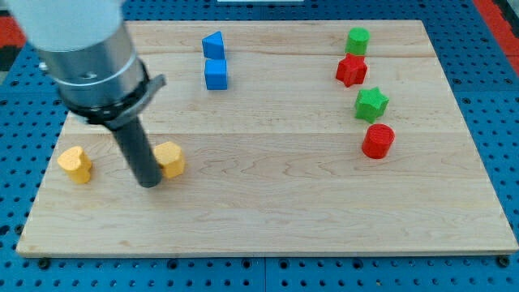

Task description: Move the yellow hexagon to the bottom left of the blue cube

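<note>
Rod upright, my tip point(149, 183) touching yellow hexagon's point(170, 158) left side; no gripper fitted

Bright, even light falls on the pale wooden board point(268, 211), and the blocks throw only short, soft shadows close beneath them. The wood shows no harsh glare. The grey arm housing point(81, 49) at the near left is slightly blurred; the blocks at the far right look fairly sharp.
</note>
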Controlling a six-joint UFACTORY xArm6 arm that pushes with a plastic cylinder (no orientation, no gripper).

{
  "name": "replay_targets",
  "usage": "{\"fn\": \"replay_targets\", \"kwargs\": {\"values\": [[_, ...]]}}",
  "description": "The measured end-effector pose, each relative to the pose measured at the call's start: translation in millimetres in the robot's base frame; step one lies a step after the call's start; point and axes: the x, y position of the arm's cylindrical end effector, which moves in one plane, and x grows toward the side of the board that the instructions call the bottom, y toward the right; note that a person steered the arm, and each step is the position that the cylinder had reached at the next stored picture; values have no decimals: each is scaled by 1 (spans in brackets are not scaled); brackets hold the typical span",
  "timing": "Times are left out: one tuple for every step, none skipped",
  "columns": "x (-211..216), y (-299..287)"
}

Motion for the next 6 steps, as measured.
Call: {"fn": "replay_targets", "kwargs": {"values": [[5,33],[1,14],[-32,-6],[-77,-4],[-64,-28],[-95,-42]]}}
